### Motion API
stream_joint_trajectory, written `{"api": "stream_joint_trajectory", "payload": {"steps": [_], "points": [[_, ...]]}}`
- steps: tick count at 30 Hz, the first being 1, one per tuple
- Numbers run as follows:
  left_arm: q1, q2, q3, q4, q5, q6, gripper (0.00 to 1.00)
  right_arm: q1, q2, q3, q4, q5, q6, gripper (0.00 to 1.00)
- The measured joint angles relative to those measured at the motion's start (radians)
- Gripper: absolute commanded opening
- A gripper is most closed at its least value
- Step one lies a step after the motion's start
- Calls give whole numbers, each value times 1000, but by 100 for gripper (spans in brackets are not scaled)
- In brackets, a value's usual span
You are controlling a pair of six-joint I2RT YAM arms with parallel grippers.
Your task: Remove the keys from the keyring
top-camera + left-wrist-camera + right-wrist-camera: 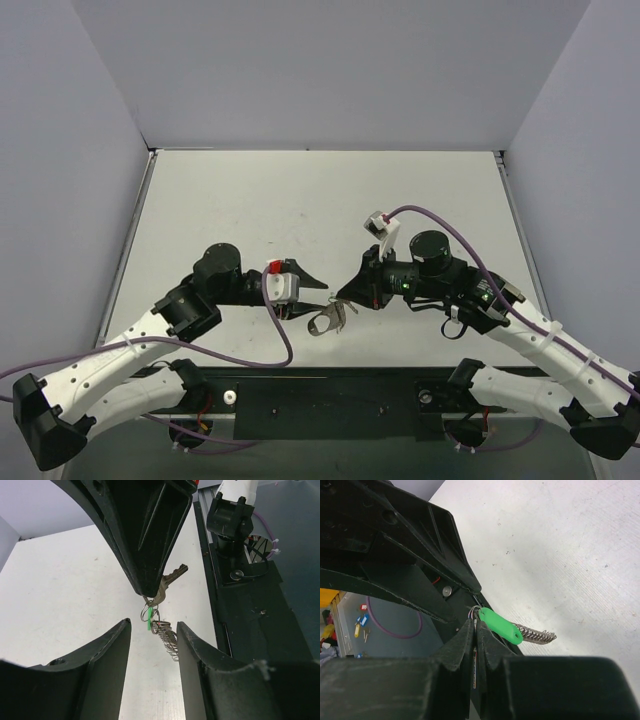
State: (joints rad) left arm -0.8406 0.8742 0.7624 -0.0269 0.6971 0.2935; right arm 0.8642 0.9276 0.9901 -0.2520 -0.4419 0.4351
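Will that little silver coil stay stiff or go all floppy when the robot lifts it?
Probably fairly stiff: the coil is one tightly wound wire and juts out from the keyring pinched by the right gripper. It will likely swing when moved, since only its top end is attached. It looks light, far thinner than the gripper.

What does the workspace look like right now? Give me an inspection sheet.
Surface: white table, lightly scuffed, a few dark specks.
Job's things: keyring carrying one visible key, a green tag and a wire coil, hanging from the right pincer.
Clutter: nothing seen.
Pincers: right pincer shut on the keyring; left pincer open, close to the coil, gripping nothing.
Cables: purple cable on each arm.
Surroundings: grey walls on three sides.
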Motion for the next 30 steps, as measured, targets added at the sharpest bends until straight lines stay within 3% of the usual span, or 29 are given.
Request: {"api": "stream_joint_trajectory", "payload": {"steps": [30], "points": [[-43,96,69,-57,3,117,27,-1,-10,0,-2,-10,-2,0]]}}
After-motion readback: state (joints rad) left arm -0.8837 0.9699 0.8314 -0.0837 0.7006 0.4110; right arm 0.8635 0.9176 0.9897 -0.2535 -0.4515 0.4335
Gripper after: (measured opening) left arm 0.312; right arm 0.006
